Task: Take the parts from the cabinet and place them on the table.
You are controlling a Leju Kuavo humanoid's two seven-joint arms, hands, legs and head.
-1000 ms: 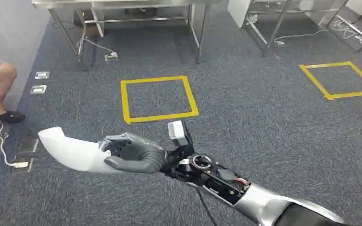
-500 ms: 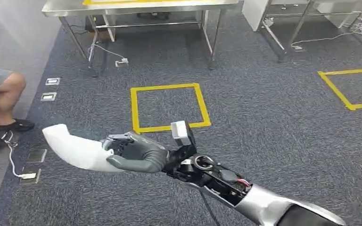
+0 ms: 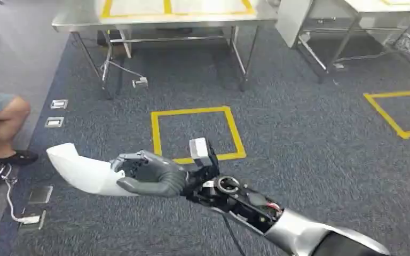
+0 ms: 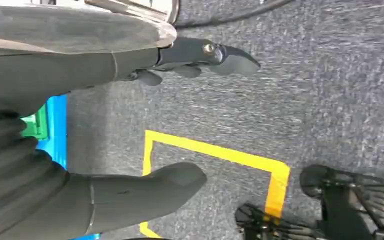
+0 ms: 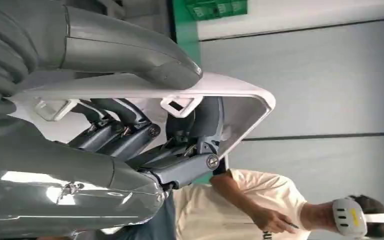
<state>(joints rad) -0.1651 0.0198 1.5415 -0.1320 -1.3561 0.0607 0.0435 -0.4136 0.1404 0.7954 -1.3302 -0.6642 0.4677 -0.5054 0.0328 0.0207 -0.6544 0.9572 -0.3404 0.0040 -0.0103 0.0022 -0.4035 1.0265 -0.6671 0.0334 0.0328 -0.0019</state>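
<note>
**A:** Start closest in. What is the right hand doing?

**B:** Its fingers are clenched around a white curved part. In the right wrist view the thumb lies over one face of the shell and the other fingers hook into its hollow side.

**A:** Which way does the part's long axis run?

**B:** Straight out beyond the fingers, in line with the forearm and pointing to the robot's left, with the far tip bent upward. It hangs above the carpet, touching nothing else.

**A:** And the left hand?

**B:** Released: the thumb and fingers are spread with nothing between them, above the carpet and a yellow tape square. It plays no part in the carry.

**A:** Where does the part have to go?

**B:** Ahead, beyond the yellow floor square, stands a steel table with yellow tape marking its tabletop. It is well apart from the part, and I judge the robot must close that gap first, then swing the leftward-pointing part forward over the tabletop edge.

**A:** Anything beside the route?

**B:** A seated person's leg at the left, near floor sockets.
</note>
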